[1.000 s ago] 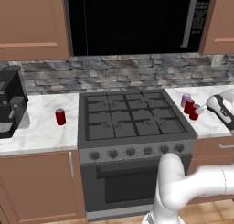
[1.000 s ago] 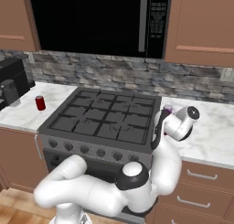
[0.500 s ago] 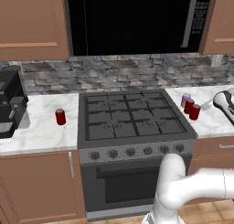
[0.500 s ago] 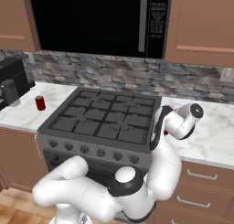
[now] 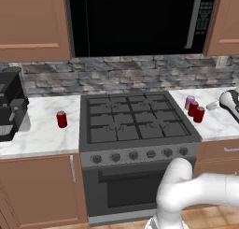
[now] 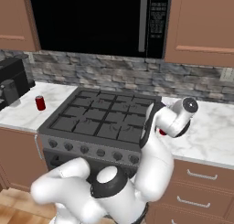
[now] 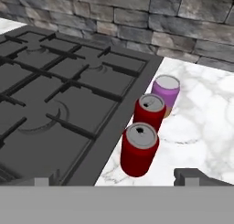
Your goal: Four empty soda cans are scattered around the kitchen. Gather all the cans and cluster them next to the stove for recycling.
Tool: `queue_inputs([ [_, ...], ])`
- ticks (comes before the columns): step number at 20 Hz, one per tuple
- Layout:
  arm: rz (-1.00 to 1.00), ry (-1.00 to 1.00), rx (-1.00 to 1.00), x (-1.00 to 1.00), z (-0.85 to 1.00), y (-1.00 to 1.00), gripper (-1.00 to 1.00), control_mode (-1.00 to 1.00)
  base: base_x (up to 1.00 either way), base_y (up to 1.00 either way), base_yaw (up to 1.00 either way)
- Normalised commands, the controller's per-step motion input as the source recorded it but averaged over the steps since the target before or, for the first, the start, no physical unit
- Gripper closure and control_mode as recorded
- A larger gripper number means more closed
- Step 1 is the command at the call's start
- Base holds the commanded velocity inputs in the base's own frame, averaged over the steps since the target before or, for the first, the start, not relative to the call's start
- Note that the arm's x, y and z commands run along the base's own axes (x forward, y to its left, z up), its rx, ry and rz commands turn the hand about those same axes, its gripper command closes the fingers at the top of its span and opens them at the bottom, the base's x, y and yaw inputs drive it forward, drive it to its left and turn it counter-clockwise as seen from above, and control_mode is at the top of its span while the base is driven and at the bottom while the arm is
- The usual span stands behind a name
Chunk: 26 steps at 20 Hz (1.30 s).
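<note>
Three soda cans are shown standing upright in a short row on the marble counter (image 7: 205, 113), just beside the right-hand edge of the stove (image 7: 68, 95): a near red can (image 7: 139, 150), a middle red can (image 7: 149, 112) touching or almost touching it, and a purple-pink can (image 7: 166, 93) at the back. Such close grouping against the range is what the clustering task requires, so these three may be judged as placed. A fourth red can (image 5: 61, 119) is seen alone on the counter left of the stove, well apart from the cluster and near the black appliance (image 5: 9, 106); it is judged to remain to be gathered. The gripper (image 7: 119, 184) is held above and in front of the near can with its jaws spread wide and nothing between them, which is consistent with a can set down and let go. In the right base view the arm (image 6: 176, 120) is reached over the right counter
</note>
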Motion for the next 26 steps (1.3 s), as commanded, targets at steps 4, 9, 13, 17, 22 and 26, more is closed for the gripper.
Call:
queue_inputs([
  [4,-0.07,0.0,-0.09,-0.37,0.0,0.72,-1.0,-1.0,0.0,0.0,0.0],
  [9,-0.04,0.0,-0.06,-0.25,0.13,0.79,-1.0,-1.0,0.0,0.0,0.0],
  [13,-0.01,0.0,0.0,-0.05,0.0,0.91,-1.0,-1.0,0.0,0.0,0.0],
  [17,0.0,0.02,0.0,0.0,0.0,0.94,-1.0,-1.0,0.0,0.0,0.0],
  [22,0.0,0.05,0.0,0.0,0.0,0.84,-1.0,-1.0,0.0,0.0,0.0],
  [26,0.0,0.06,0.01,0.0,0.09,0.66,-1.0,-1.0,0.0,0.0,0.0],
])
